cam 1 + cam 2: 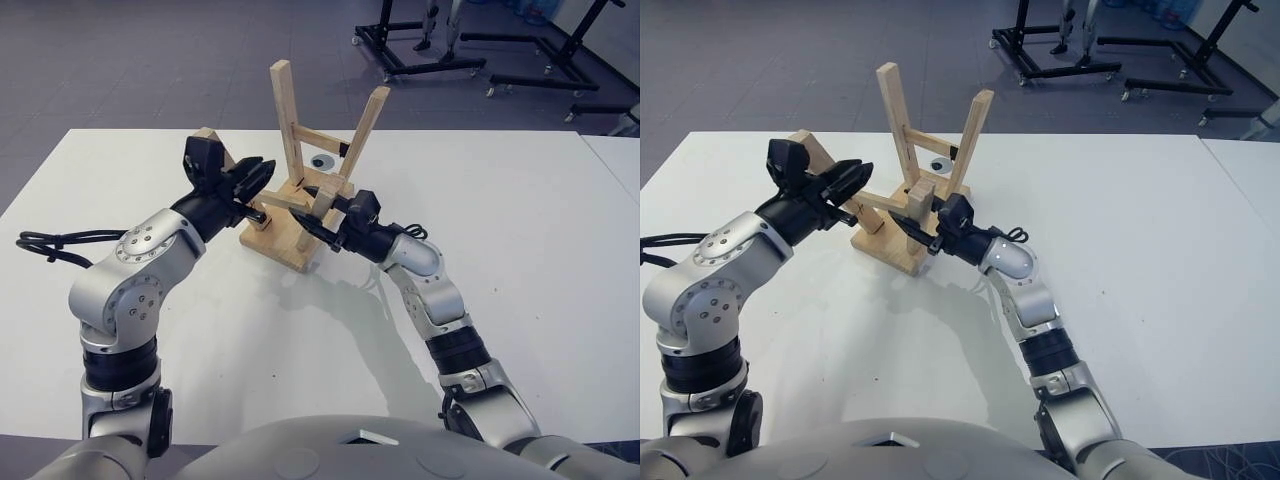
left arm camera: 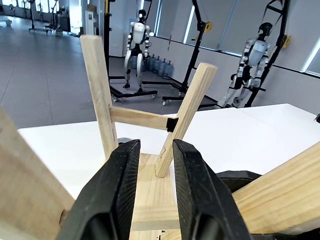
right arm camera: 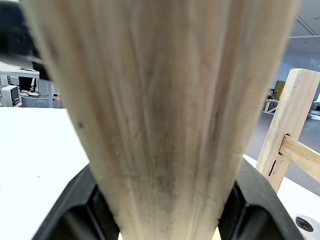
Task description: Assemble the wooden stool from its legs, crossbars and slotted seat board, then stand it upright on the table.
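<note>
As the stool [image 1: 300, 195] rests upside down mid-table [image 1: 520, 220], seat board [image 1: 285, 245] lowest, we note the long axes of its far legs [image 1: 287, 110] pointing up, splayed, and joined by a crossbar [image 1: 320, 138]. Right gripper [image 1: 318, 218] pinches the near leg [image 1: 325, 195]. Left gripper [image 1: 258, 178] sits just beside the stool's left side, fingers slightly spread and holding nothing. The stool is well apart from every table edge. A cable [image 1: 50, 245] hangs from the left arm.

Bright, even light, perhaps overhead
</note>
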Motion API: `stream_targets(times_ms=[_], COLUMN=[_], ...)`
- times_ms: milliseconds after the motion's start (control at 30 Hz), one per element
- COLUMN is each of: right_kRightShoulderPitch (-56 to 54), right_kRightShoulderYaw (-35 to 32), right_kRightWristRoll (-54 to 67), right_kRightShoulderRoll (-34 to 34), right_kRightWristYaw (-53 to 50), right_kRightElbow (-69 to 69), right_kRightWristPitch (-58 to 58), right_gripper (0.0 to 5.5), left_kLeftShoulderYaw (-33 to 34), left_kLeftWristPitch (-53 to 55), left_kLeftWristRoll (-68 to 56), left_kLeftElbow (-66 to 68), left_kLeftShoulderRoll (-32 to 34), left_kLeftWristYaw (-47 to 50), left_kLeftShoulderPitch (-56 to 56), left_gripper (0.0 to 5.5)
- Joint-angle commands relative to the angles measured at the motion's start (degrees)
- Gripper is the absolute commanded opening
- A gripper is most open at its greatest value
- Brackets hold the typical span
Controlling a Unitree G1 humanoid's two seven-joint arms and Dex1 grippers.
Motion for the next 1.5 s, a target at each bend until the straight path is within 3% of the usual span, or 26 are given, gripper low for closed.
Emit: stream_targets(times_ms=[33,167,400,733,967,1133,1300,1400,1500], right_kRightShoulderPitch=[1.23,1.78,2.22,0.78,0.02,0.04,0.8,0.71,0.0], right_kRightShoulderYaw=[0.03,0.35,1.88,3.19,3.47,3.46,3.86,4.43,4.71], right_kRightWristRoll=[-3.18,-2.83,-2.62,-2.51,-2.54,-2.37,-2.51,-3.1,-3.0], right_kRightShoulderRoll=[-1.89,-1.85,-1.75,-1.69,-1.57,-1.21,-1.25,-1.92,-2.09], right_kRightWristYaw=[-0.9,-1.13,-1.09,-0.48,-1.02,-1.4,-1.95,-2.09,-2.37], right_kRightElbow=[1.32,1.01,-0.19,0.3,1.13,0.89,-0.88,-2.61,-3.88], right_kRightWristPitch=[-0.04,-0.05,1.54,3.4,5.22,5.93,7.51,9.8,11.78], right_gripper=[2.07,2.07,2.07,2.07,2.07,2.07,2.07,2.07,2.07], left_kLeftShoulderYaw=[-1.81,-3.29,-11.58,-9.51,-3.87,-8.03,-14.81,-14.66,-10.26], left_kLeftWristPitch=[0.42,-0.27,-9.11,-9.68,-2.92,-5.43,-15.42,-16.53,-13.61], left_kLeftWristRoll=[1.27,2.15,9.52,9.89,4.43,7.96,16.98,16.77,13.81], left_kLeftElbow=[-1.19,-0.98,7.34,6.41,2.65,4.46,13.98,13.76,10.65], left_kLeftShoulderRoll=[0.83,0.16,-1.65,-3.68,-6.64,-4.46,-1.09,-3.26,-4.34], left_kLeftWristYaw=[-0.33,-0.86,-4.8,-3.82,0.51,-1.86,-6.12,-5.37,-3.59], left_kLeftShoulderPitch=[1.08,2.2,7.55,3.15,-5.7,3.74,13.3,10.88,4.33], left_gripper=[1.17,1.17,1.17,1.17,1.17,1.17,1.17,1.17,1.17])
